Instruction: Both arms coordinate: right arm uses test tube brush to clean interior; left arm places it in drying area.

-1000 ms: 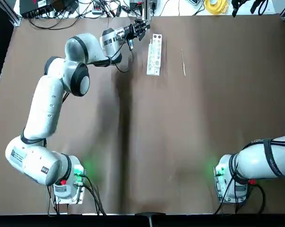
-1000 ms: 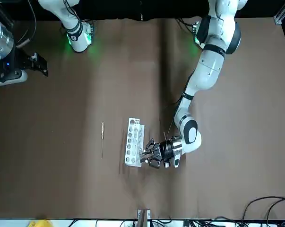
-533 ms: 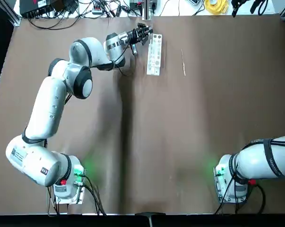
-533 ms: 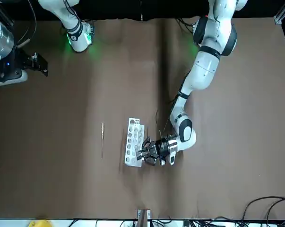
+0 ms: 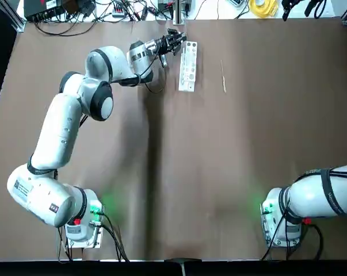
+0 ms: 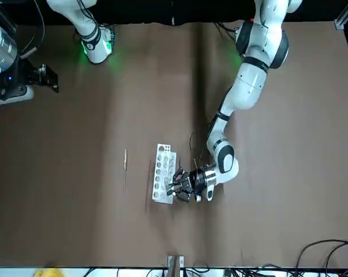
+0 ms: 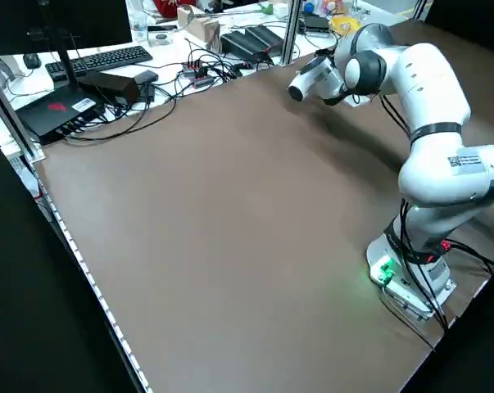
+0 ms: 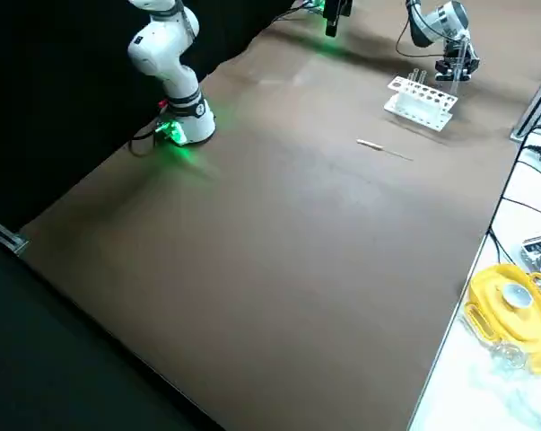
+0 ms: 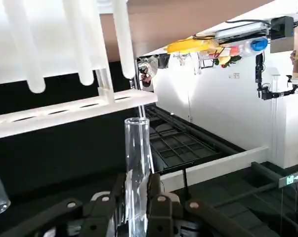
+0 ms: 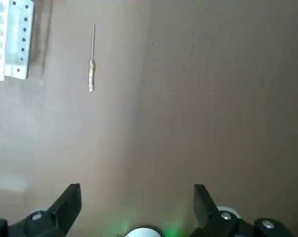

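Brown open tabletop (image 5: 277,126) under spread right hand (image 10: 138,197), left hand (image 9: 136,180) clamping tube (image 9: 137,145) by rack (image 5: 187,68).

So we've got our left tool (image 9: 138,197) closed way out over the desk — our right tool (image 10: 138,210) hangs wide open.
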